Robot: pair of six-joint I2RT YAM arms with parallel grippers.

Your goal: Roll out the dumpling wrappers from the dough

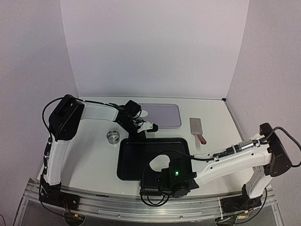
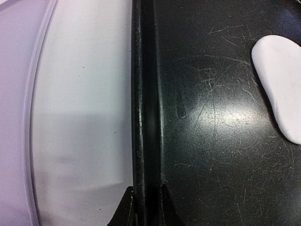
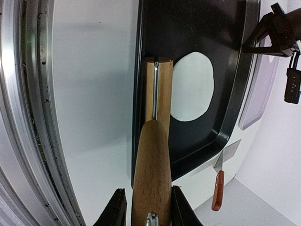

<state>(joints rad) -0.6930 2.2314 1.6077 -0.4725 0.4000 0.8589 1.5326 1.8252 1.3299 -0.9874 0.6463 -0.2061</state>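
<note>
The dough [image 3: 193, 87] is a flattened white oval patch lying in the black tray [image 3: 188, 28], and it also shows in the dough [image 1: 160, 160] [image 2: 282, 89] of the other views. My right gripper [image 3: 146, 190] is shut on the wooden handle of a rolling pin [image 3: 151, 160]. Its roller [image 3: 158, 89] lies along the tray's near rim, right beside the dough. In the top view my right gripper [image 1: 153, 181] hides the pin. My left gripper [image 2: 146, 202] [image 1: 141, 134] is shut on the black tray's far rim [image 2: 143, 94]. A small white disc [image 1: 145, 113], possibly a dumpling wrapper, shows on the lavender tray, partly behind my left wrist.
A lavender tray [image 1: 164, 115] sits behind the black tray [image 1: 136, 162]. A metal ring cutter [image 1: 113, 136] stands to the left of the black tray. A scraper with a reddish handle [image 1: 197, 129] [image 3: 218, 188] lies to the right. An aluminium rail [image 3: 28, 117] runs along the table's near edge.
</note>
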